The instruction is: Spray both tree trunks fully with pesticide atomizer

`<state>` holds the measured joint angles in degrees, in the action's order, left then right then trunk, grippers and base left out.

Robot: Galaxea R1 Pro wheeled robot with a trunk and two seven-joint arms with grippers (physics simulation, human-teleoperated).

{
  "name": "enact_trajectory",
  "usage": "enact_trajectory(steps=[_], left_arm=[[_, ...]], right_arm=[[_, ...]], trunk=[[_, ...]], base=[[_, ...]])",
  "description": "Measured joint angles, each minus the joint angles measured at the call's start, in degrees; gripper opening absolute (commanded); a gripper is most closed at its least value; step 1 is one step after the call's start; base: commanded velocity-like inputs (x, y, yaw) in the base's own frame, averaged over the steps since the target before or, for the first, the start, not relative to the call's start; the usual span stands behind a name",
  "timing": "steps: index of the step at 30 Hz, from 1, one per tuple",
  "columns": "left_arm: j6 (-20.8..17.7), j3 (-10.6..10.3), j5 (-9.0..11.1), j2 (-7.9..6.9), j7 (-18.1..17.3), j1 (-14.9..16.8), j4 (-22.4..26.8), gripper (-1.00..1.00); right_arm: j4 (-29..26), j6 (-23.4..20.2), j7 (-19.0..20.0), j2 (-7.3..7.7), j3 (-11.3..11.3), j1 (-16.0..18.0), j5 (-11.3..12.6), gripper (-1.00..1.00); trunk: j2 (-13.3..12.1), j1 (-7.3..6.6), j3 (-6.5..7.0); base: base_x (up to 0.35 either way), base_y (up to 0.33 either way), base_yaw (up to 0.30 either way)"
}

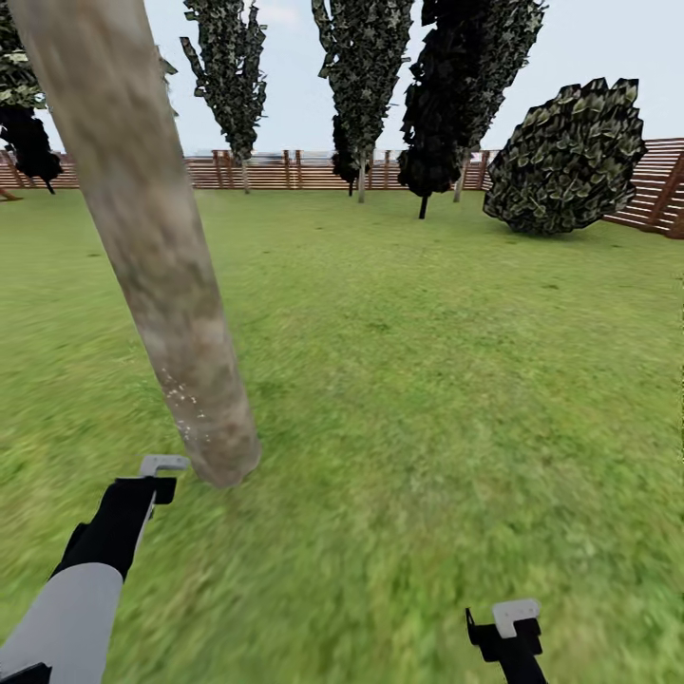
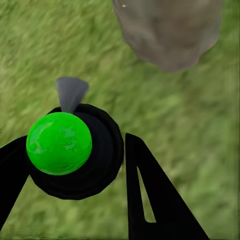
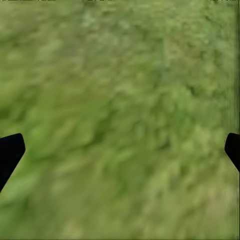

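One pesticide atomizer (image 2: pixel 70 150) is pinched between the black fingers of the left end effector (image 2: pixel 75 165), low beside the base of the tree trunk (image 1: pixel 152 256); its green cap is seen end-on, with the grey nozzle (image 2: pixel 71 92) pointed toward the trunk. White pesticide specks (image 1: pixel 185 404) are scattered low on the leaning, mottled bark. The right end effector (image 3: pixel 120 150) is held spread over bare grass (image 1: pixel 427 380). A slatted wooden fence (image 1: pixel 285 171) and dark trees (image 1: pixel 361 85) are seen beyond the lawn.
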<state>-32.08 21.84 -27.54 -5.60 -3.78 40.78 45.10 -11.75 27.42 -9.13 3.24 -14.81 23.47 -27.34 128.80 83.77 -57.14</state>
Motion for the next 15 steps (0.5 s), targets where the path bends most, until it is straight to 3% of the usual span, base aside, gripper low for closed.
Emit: enact_trajectory(steps=[2, 4, 5, 6, 10, 15], left_arm=[[0.3, 0.0, 0.4, 0.24, 1.8, -0.1, -0.4, -1.00], [1.0, 0.1, 0.8, 0.45, 2.2, -0.1, -4.9, -1.00], [4.3, 0.1, 0.9, 0.62, 2.2, -0.1, -7.6, -1.00], [4.7, 0.2, 0.7, 0.62, 2.1, -0.1, -7.8, -1.00], [6.6, 0.4, 5.8, 0.60, 2.4, -0.1, -10.9, -1.00], [8.1, 0.3, 6.4, 0.54, 2.7, -0.1, -11.2, -1.00]], right_arm=[[-0.2, 0.0, 0.0, -0.12, 0.0, 0.0, 0.0, 1.00], [-0.2, 0.0, 0.1, -0.36, 0.0, 0.1, 0.0, 1.00], [-0.2, 0.0, 0.0, -0.37, -0.1, 0.1, 0.0, 1.00], [-0.2, 0.0, 0.0, -0.31, -0.1, 0.1, 0.0, 1.00], [0.1, 0.0, 0.0, 0.03, -0.1, 0.1, -0.1, 1.00], [0.2, 0.0, 0.0, -0.15, -0.1, 0.0, -0.1, 1.00]], trunk=[[0.0, 0.00, 0.00], [0.0, 0.01, -0.01], [0.0, 0.00, -0.01], [0.0, 0.00, 0.00], [0.0, 0.00, 0.00], [0.0, 0.00, 0.00]], base=[[0.000, -0.273, 0.000], [0.000, -0.274, 0.000], [0.000, -0.274, 0.000], [0.000, -0.274, 0.000], [0.000, -0.274, 0.039], [0.000, -0.274, 0.239]])
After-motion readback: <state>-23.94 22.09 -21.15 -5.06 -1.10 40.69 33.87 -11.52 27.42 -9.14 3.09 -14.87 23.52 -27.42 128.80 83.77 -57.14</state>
